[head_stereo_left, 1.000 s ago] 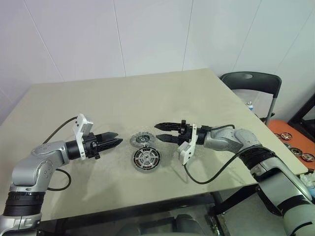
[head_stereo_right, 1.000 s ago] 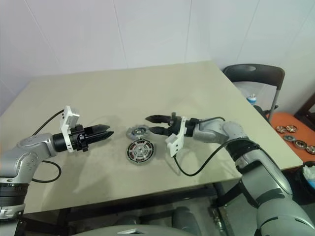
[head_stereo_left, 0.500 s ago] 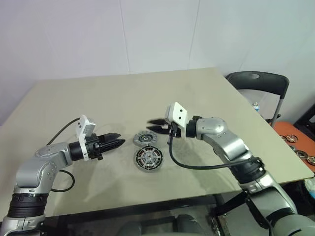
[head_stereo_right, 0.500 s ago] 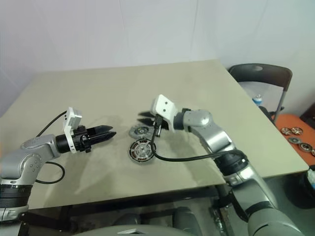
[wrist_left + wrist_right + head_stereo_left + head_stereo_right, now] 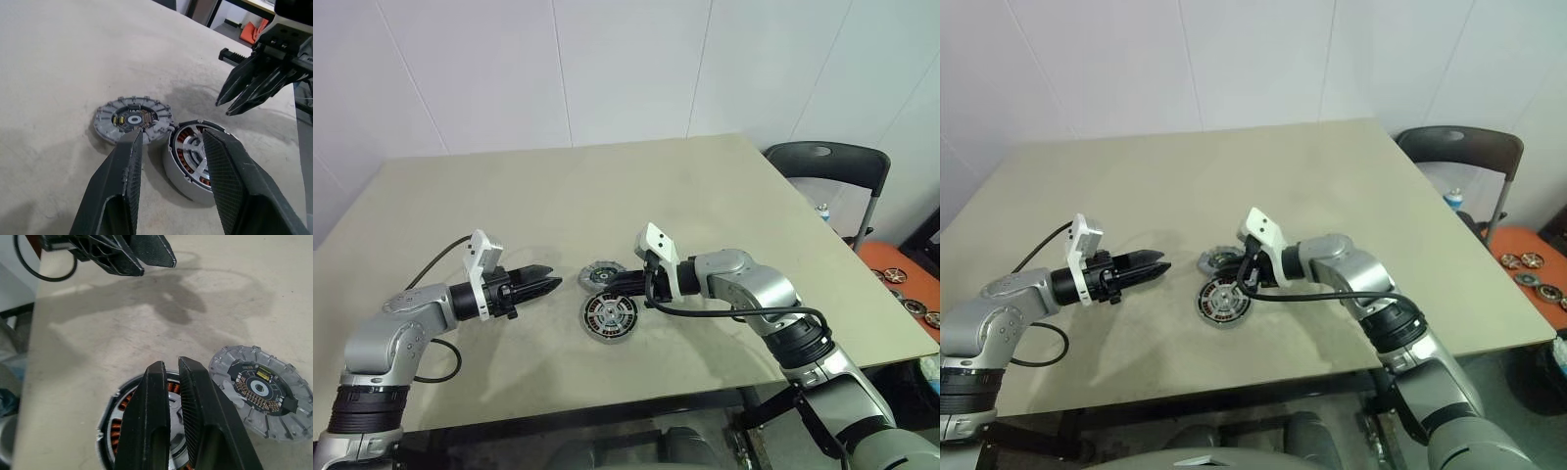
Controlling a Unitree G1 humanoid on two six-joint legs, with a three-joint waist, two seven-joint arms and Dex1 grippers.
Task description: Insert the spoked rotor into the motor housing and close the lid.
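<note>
The motor housing [image 5: 608,317], a round dark-rimmed disc with copper windings, lies flat near the table's front. Silvery spokes show inside it; whether they are the spoked rotor I cannot tell. The lid [image 5: 600,275], a grey slotted disc, lies just behind the housing and touches its rim. My right gripper [image 5: 610,285] is shut with nothing in it, its tips low over the spot where lid and housing meet. To the left of both discs, my left gripper [image 5: 556,284] is open and empty, pointing at them from a short way off.
The beige table [image 5: 558,186] has open surface behind and on both sides of the discs. A dark chair [image 5: 822,166] stands past the table's right edge. Small round parts [image 5: 901,279] lie on an orange surface at the far right.
My right gripper has shut, rolled so that its white camera mount faces up, and come in low over the lid and housing. The left gripper has stayed where it was.
</note>
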